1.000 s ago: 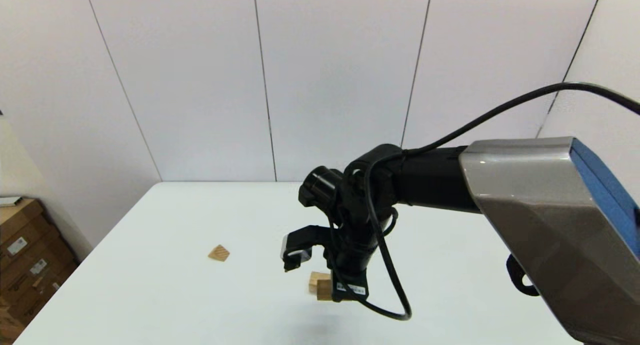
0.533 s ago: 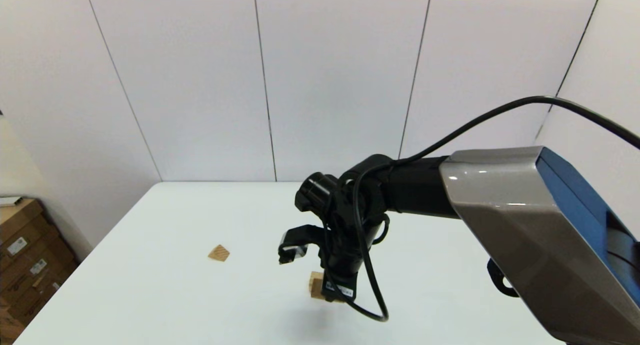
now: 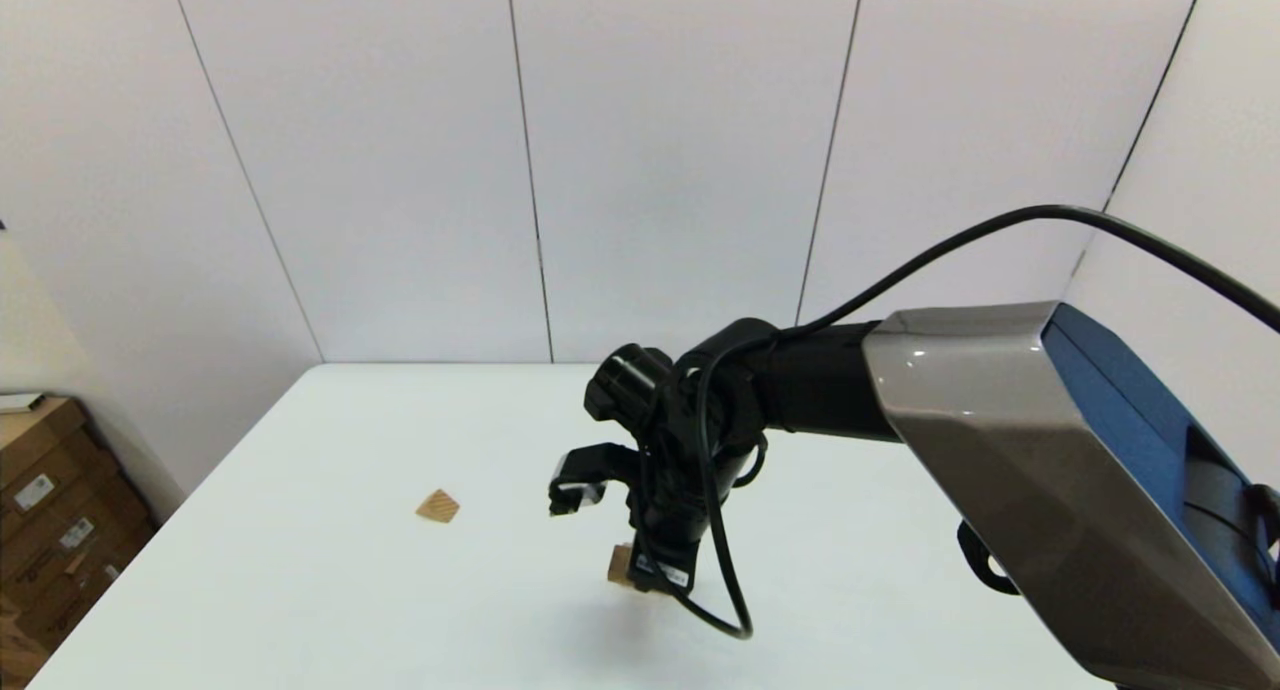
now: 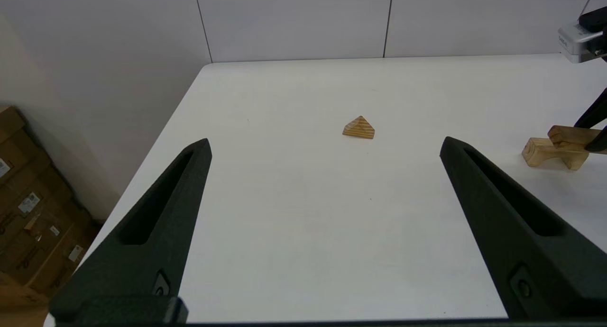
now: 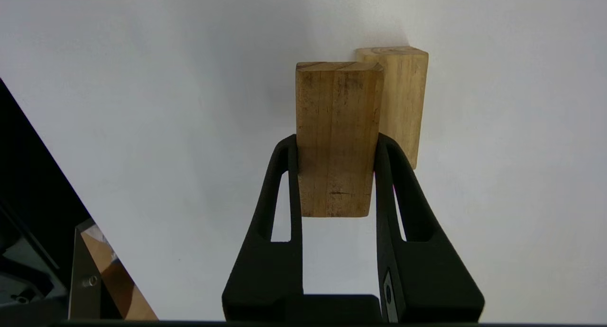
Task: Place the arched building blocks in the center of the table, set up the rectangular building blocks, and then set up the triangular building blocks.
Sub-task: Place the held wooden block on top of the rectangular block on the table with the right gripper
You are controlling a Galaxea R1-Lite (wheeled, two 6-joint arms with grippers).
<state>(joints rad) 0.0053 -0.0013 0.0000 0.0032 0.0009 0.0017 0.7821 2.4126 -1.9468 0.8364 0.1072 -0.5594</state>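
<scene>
right gripper (image 5: 336,175) clamping rectangular block (image 5: 337,137)

No readable text, labels too small

To your left, beside the table and below its level, you have a stack of brown cardboard boxes (image 3: 50,510) with small white labels on their sides. The same boxes appear in the left wrist view (image 4: 28,208), standing against the wall. A flat pale object (image 3: 20,402) lies on top of the uppermost box; you cannot tell what it is. Behind everything stands a white panelled wall (image 3: 680,150) with thin dark vertical seams.
</scene>
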